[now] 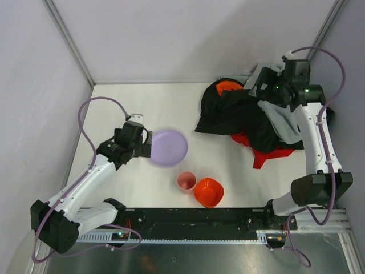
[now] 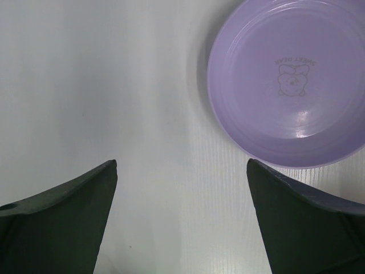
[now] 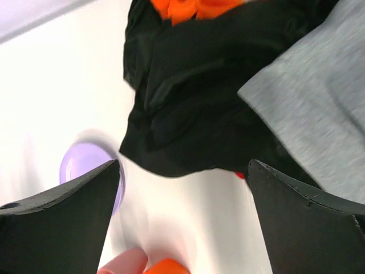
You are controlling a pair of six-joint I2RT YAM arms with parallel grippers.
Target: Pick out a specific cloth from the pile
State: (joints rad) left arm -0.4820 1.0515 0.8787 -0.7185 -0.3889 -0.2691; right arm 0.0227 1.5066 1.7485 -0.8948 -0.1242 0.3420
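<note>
Cloth [image 1: 263,155]: red, at right side of counter [image 1: 142,108], mostly buried under the pile [image 1: 228,114]. Only its near edge shows, sticking out toward the arm bases below the black fabric. In the right wrist view just a sliver of red [image 3: 240,175] peeks from under the black hem.

Pile: black garment on top with an orange patch [image 1: 228,85] at the far end; grey garment [image 1: 282,123] draped on its right side, also overlying the cloth.

Right gripper [image 1: 261,87] hangs over the far end of the pile, jaws apart, gripping nothing; the wrist view looks down between them at black and grey fabric.

Purple plate [image 1: 168,147] lies well left of the pile. Pink cup [image 1: 186,181] and orange bowl [image 1: 209,192] stand side by side near the front edge.

Left gripper [image 1: 142,145] sits just beside the plate's left rim, jaws apart over bare counter.
</note>
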